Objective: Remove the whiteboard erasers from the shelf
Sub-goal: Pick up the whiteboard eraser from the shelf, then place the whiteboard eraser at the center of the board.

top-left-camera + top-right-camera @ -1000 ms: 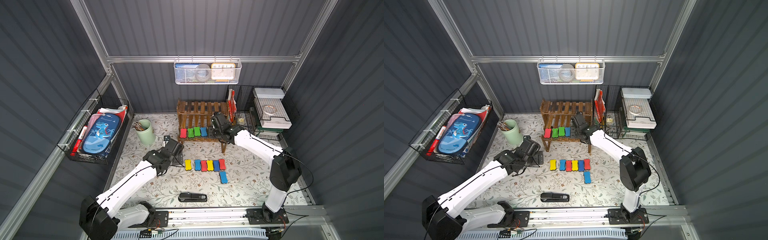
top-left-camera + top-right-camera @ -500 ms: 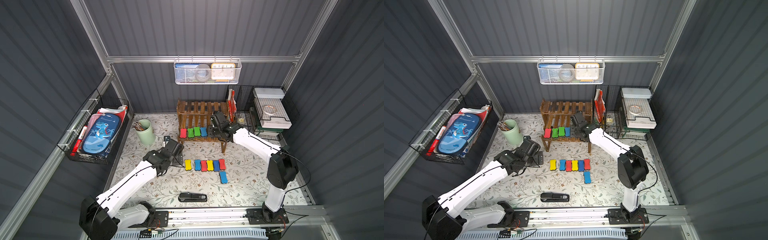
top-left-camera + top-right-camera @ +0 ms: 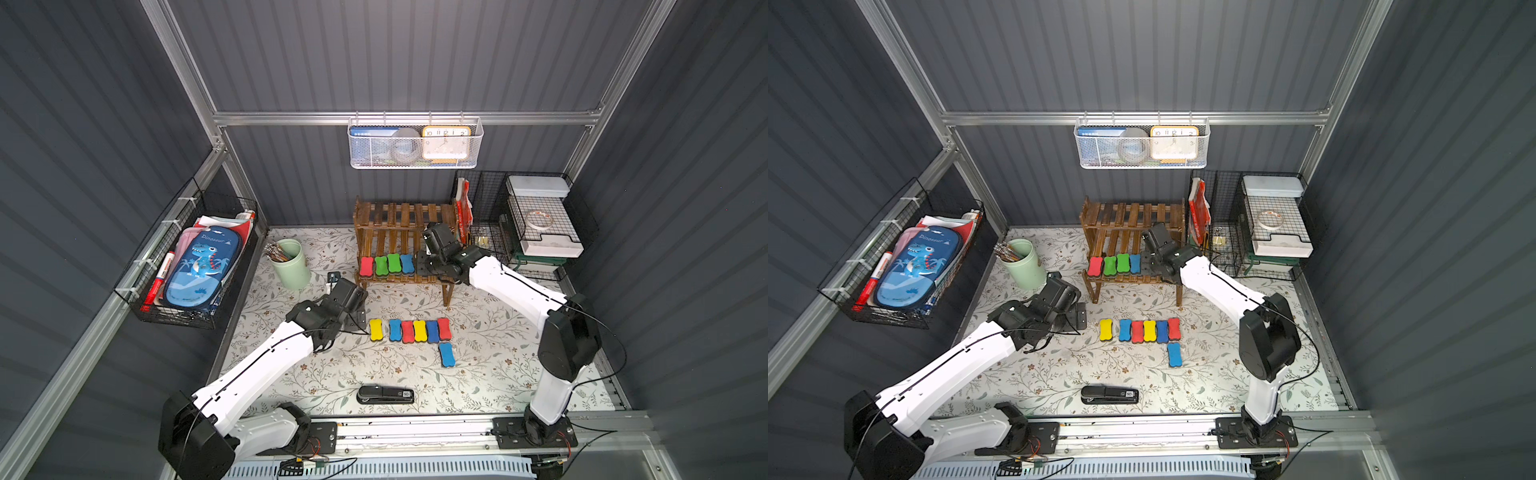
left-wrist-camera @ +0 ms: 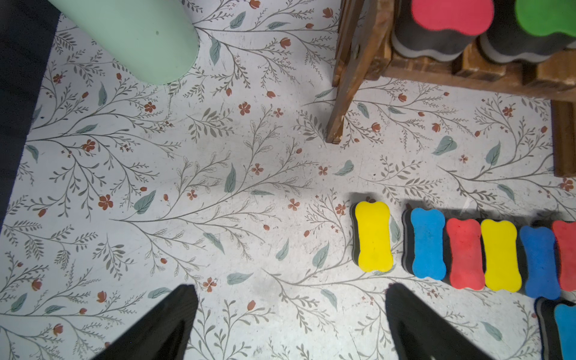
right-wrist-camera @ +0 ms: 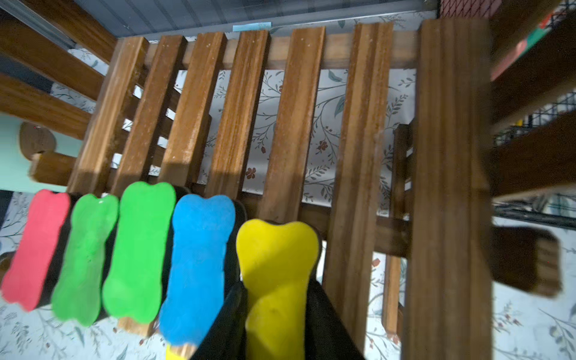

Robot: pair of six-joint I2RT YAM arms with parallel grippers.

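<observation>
right gripper (image 5: 276, 286): fingers pinching the yellow eraser (image 5: 277, 249) by its long sides, over the near edge of the shelf (image 3: 399, 214) lower tier
yellow eraser: just right of the blue eraser (image 5: 199, 258), right end of the shelf row (image 3: 387, 265); lifted or resting, can't tell (hidden under the gripper in both top views)
shelf row: red, green, green, blue from left to right, side by side on the lower tier
left gripper (image 4: 290, 290): fingers spread wide, nothing between them, hovering over the mat (image 3: 478, 365) just left of the floor row (image 3: 420, 331)
floor row: six erasers on the mat, near side of the shelf, yellow at left end, red at right end
lone blue eraser (image 3: 446, 354): just near of the row's right end
stapler (image 3: 385, 394): near edge of the mat, well apart from the erasers
change vs a second ago: right wrist at the same spot by the shelf, arm barely shifted; left arm same pose; shelf row and floor row unchanged
</observation>
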